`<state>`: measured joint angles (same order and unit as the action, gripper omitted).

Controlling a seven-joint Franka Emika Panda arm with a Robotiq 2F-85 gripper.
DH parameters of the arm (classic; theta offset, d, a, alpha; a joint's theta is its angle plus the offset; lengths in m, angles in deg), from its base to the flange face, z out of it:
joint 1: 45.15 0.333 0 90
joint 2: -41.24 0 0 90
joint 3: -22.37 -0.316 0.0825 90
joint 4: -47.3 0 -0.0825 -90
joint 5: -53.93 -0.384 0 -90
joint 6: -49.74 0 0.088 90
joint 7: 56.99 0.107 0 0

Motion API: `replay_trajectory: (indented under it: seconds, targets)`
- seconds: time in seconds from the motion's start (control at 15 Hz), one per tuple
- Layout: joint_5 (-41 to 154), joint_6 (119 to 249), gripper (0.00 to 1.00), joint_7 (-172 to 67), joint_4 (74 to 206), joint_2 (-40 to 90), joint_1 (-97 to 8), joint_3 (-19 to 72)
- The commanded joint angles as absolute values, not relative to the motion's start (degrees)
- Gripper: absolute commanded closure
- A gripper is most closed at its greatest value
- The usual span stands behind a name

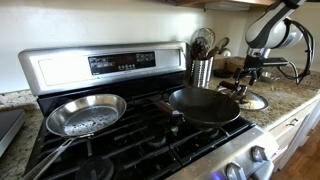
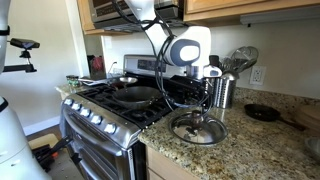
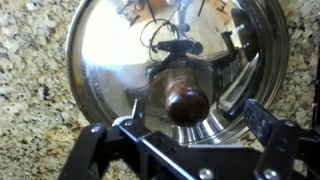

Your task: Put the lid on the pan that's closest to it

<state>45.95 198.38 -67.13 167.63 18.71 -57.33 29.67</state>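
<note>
Granite countertop [image 2: 255, 150] carries the round polished steel lid with metal rim [image 2: 198, 128]. The gripper [image 3: 190, 118] hangs open above its small dark knob [image 3: 186, 100]. Closing off-centre may drop it before the black nonstick frying pan [image 1: 205, 105].

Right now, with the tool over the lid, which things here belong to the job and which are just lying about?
Belongs to the job:
- lid, lying on the counter
- black pan on the stove, the nearer pan to the lid
- tool, open around the lid's knob

Just lying about:
- silver pan
- utensil holder
- small black frying pan
</note>
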Motion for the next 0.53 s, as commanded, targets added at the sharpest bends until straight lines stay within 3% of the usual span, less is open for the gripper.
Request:
replay_trajectory:
  seconds: [0.0, 0.13, 0.2, 0.33, 0.47]
  targets:
    - [46.54, 197.01, 0.0, -66.14, 165.45, 17.2, -58.21, 29.4]
    - [46.62, 195.69, 0.03, -65.68, 164.58, 16.45, -58.28, 29.52]
    - [46.69, 195.23, 0.27, -65.5, 164.24, 16.15, -58.27, 29.59]
    - [46.68, 194.02, 0.29, -65.32, 163.54, 15.42, -58.29, 29.67]
    - [46.51, 193.3, 0.44, -65.2, 162.94, 14.67, -58.35, 29.64]
